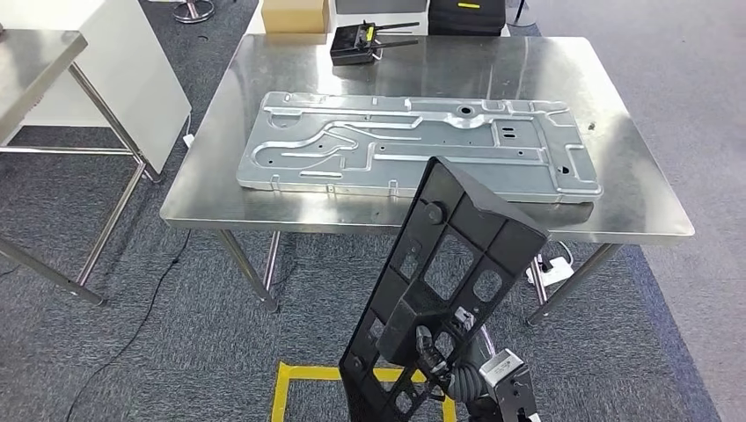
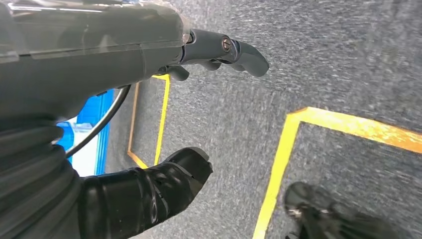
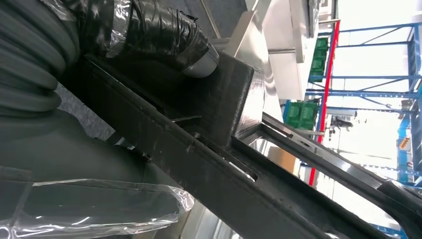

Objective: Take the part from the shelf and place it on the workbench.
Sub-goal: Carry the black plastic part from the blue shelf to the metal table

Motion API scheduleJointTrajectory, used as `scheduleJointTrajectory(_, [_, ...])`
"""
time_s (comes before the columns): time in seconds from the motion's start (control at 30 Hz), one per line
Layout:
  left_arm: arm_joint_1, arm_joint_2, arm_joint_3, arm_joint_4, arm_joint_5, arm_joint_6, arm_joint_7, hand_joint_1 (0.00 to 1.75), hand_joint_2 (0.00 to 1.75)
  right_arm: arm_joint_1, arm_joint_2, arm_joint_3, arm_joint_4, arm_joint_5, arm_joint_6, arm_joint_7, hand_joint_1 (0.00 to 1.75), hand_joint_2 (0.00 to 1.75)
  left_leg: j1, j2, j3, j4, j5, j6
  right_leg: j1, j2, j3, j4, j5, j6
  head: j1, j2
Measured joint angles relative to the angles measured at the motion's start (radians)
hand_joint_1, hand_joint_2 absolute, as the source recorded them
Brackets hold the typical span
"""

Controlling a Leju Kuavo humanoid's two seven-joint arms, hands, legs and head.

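A long black plastic part (image 1: 444, 281) with several cut-outs is held tilted in front of me, its top end just over the near edge of the steel workbench (image 1: 633, 211). My right hand (image 1: 431, 338) grips the part low down; in the right wrist view its thumb (image 3: 164, 37) presses on the black part (image 3: 234, 164). My left hand (image 2: 194, 114) hangs over grey carpet with its fingers apart and nothing in it.
A large stamped silver metal panel (image 1: 413, 145) covers the middle of the workbench. A black device with antennas (image 1: 356, 42) and a cardboard box (image 1: 295, 16) sit at the far edge. Another steel table (image 1: 35, 61) stands at the left. Yellow floor tape (image 1: 303, 374) marks the carpet below.
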Motion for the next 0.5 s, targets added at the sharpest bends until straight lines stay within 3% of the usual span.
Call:
scheduleJointTrajectory(0.03, [0.0, 0.0, 0.0, 0.0, 0.0, 0.0, 0.0, 0.0, 1.75, 0.0, 0.0, 0.0, 0.0, 0.0, 0.0, 0.0, 1.75, 1.75, 0.0, 0.0, 0.024, -0.066, 0.04, 0.004, 0.001, 0.001, 0.008, 0.001, -0.008, 0.003, 0.0, 0.0])
scheduleJointTrajectory(0.1, [-0.001, 0.0, 0.001, 0.0, -0.001, 0.0, -0.002, 0.0, 1.75, 0.0, 0.0, 0.0, 0.0, 0.0, 0.0, 0.0, 1.75, 1.75, -0.004, -0.001, 0.069, -0.167, 0.077, 0.012, 0.004, 0.002, 0.018, 0.004, -0.022, 0.012, 0.0, 0.0])
scheduleJointTrajectory(0.27, [-0.002, -0.001, 0.004, 0.0, -0.006, 0.002, -0.008, 0.0, 1.75, 0.001, 0.0, 0.0, 0.0, 0.001, 0.0, 0.0, 1.75, 1.75, -0.004, -0.003, 0.101, -0.207, 0.066, 0.036, 0.004, 0.001, 0.017, 0.04, -0.039, 0.038, 0.0, 0.0])
scheduleJointTrajectory(0.33, [-0.002, -0.001, 0.007, 0.0, -0.009, 0.002, -0.008, 0.0, 1.75, 0.001, 0.0, 0.0, -0.002, 0.001, 0.0, 0.0, 1.75, 1.75, -0.002, -0.002, 0.115, -0.213, 0.062, 0.044, -0.001, -0.001, -0.037, 0.136, -0.079, 0.049, 0.001, 0.0])
scheduleJointTrajectory(0.4, [-0.002, -0.001, 0.011, 0.0, -0.011, 0.002, -0.009, 0.0, 1.75, 0.003, -0.001, 0.0, -0.003, 0.001, -0.001, 0.0, 1.75, 1.75, -0.001, -0.002, 0.123, -0.213, 0.054, 0.046, -0.008, -0.002, -0.121, 0.254, -0.118, 0.059, 0.001, 0.0])
scheduleJointTrajectory(0.43, [-0.002, -0.001, 0.012, 0.0, -0.011, 0.002, -0.009, 0.0, 1.75, 0.005, -0.002, 0.0, -0.003, 0.001, -0.001, 0.0, 1.75, 1.75, -0.001, -0.003, 0.129, -0.213, 0.048, 0.044, -0.011, -0.002, -0.149, 0.282, -0.118, 0.062, 0.001, 0.0])
scheduleJointTrajectory(0.47, [-0.002, -0.001, 0.013, 0.0, -0.011, 0.002, -0.009, 0.0, 1.75, 0.006, -0.002, 0.0, -0.003, 0.001, -0.001, 0.0, 1.75, 1.75, 0.0, -0.003, 0.138, -0.213, 0.041, 0.042, -0.014, -0.002, -0.16, 0.274, -0.097, 0.064, 0.001, 0.0])
scheduleJointTrajectory(0.5, [-0.001, -0.001, 0.014, 0.0, -0.011, 0.002, -0.009, 0.0, 1.75, 0.007, -0.003, 0.0, -0.003, 0.001, -0.001, 0.0, 1.75, 1.75, 0.002, -0.004, 0.149, -0.213, 0.033, 0.038, -0.016, -0.003, -0.152, 0.231, -0.057, 0.065, 0.001, 0.0])
